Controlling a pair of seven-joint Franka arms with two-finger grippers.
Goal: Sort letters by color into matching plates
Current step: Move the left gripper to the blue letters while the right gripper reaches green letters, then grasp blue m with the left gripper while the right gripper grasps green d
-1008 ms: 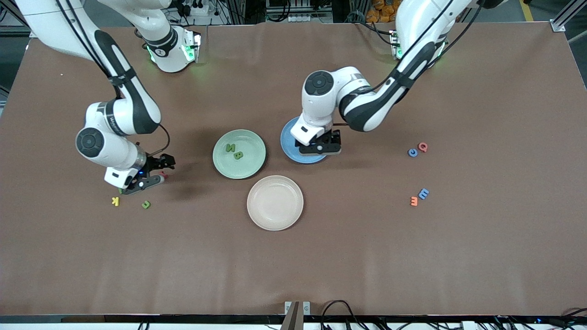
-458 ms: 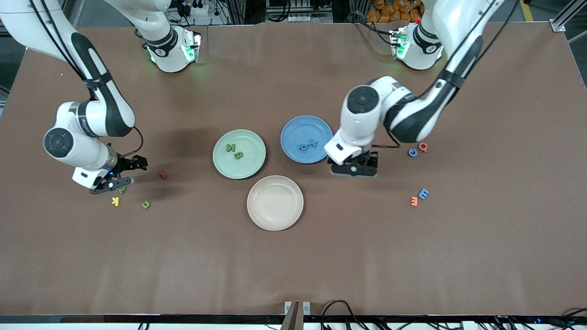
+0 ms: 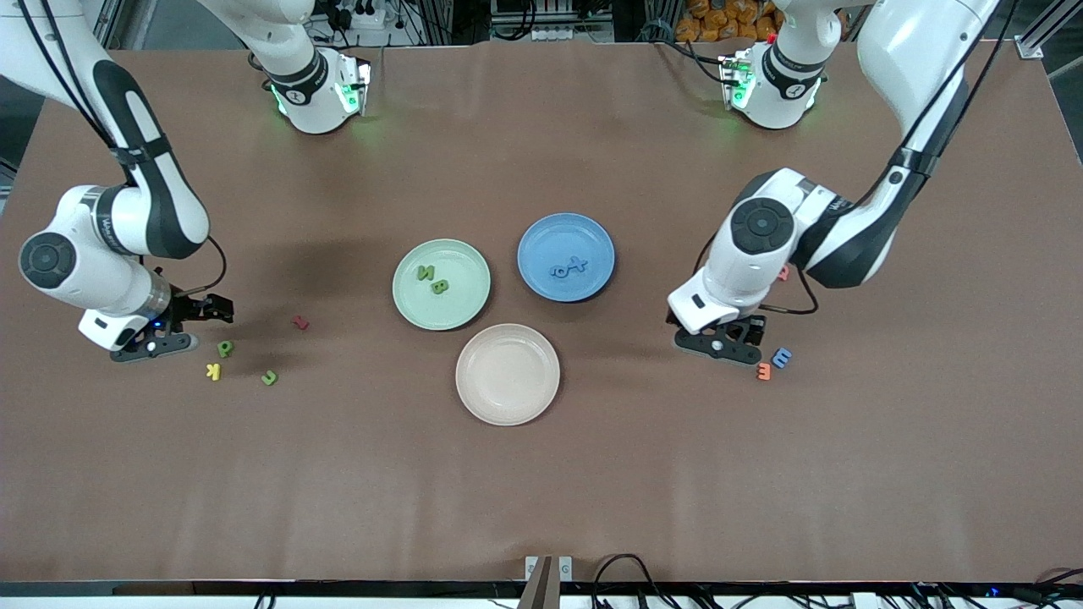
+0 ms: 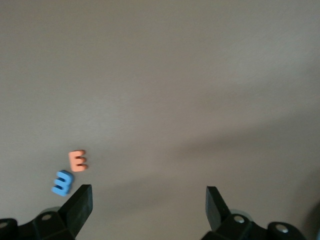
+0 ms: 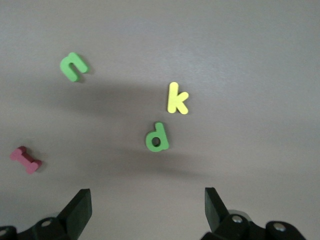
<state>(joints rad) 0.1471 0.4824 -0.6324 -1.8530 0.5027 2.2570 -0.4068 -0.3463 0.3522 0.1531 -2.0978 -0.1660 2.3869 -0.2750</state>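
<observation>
Three plates [image 3: 508, 410], eleven letters [image 3: 224, 348], left pincer [image 3: 717, 345] and right pincer [image 3: 154, 345] both released.

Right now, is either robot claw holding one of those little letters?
No. The left gripper and the right gripper are both open and empty above the table.

We see the brown bench [image 3: 541, 474] carrying three plates [image 3: 508, 374] and loose letters [image 3: 225, 348] near each arm's jaws.
</observation>
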